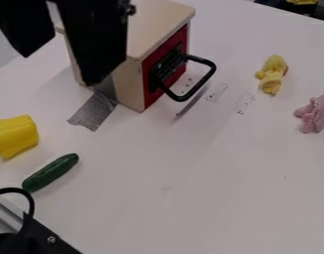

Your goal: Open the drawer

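Two black fingers of the gripper (pixel 58 67) hang in at the top left, apart from each other, so it stands open with nothing seen between them. Behind and partly hidden by them is a light wooden box (pixel 129 87) with a red drawer front (pixel 153 95) on its right side. That drawer (pixel 184 35) looks closed, its front flush with the box. A black loop handle (pixel 209 74) sticks out from it to the right. The gripper is to the left of the handle, apart from it.
Grey tape (pixel 92 113) runs from the box onto the white table (pixel 190 198). At left lie a yellow object (pixel 15 136) and a green cucumber (pixel 50 172). Yellow (pixel 273 75) and pink (pixel 316 115) soft toys are at right. Black equipment (pixel 41 238) fills the bottom-left corner.
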You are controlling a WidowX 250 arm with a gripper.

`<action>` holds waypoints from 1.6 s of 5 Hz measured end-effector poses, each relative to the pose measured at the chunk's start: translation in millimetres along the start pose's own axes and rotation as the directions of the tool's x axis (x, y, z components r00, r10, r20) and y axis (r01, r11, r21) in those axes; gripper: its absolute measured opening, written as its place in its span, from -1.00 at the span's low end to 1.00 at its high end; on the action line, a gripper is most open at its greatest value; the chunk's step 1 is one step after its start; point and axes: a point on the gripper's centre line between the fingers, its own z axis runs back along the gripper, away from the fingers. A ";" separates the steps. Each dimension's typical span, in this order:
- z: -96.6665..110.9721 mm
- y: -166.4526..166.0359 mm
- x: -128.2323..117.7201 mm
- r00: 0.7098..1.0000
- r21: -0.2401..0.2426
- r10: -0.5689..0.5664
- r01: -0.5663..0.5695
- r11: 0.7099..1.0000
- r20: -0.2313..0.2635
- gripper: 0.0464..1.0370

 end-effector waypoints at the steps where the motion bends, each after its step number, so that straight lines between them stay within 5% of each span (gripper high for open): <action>1: -3.4 0.1 -1.6 1.000 0.002 0.000 0.000 1.000 -0.014 0.92; 3: -51.6 -14.7 69.8 1.000 -0.008 0.026 -0.026 1.000 -0.013 0.92; 5: -127.9 -9.7 154.2 0.999 0.070 0.027 -0.030 0.997 0.039 0.92; 7: -190.2 6.7 210.9 0.998 0.100 -0.015 0.009 0.995 0.066 0.92; 8: -202.5 13.4 227.1 0.996 0.133 -0.058 0.049 0.990 0.061 0.92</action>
